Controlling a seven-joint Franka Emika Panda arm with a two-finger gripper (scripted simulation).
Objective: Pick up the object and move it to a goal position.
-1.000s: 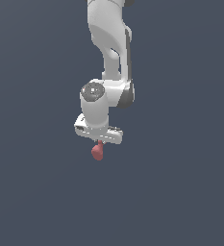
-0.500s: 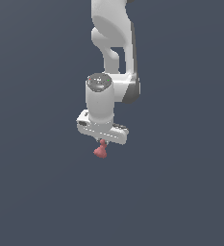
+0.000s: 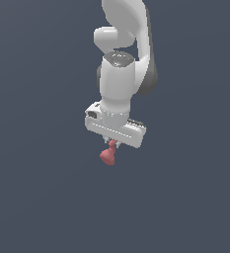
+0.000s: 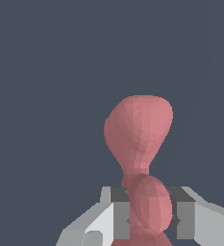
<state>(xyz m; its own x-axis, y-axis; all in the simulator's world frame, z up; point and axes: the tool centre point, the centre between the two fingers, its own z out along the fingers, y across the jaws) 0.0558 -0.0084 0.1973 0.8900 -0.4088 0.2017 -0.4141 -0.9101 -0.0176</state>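
Object [image 4: 141,129], matte red, two rounded lobes, small lobe in gripper [image 4: 151,216]

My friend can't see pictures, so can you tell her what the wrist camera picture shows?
A small red object, shaped like a pear with two rounded lobes, is pinched by its smaller lobe in the robot's gripper. Its bigger lobe sticks out past the grey fingers. Behind it is only plain dark blue-grey.
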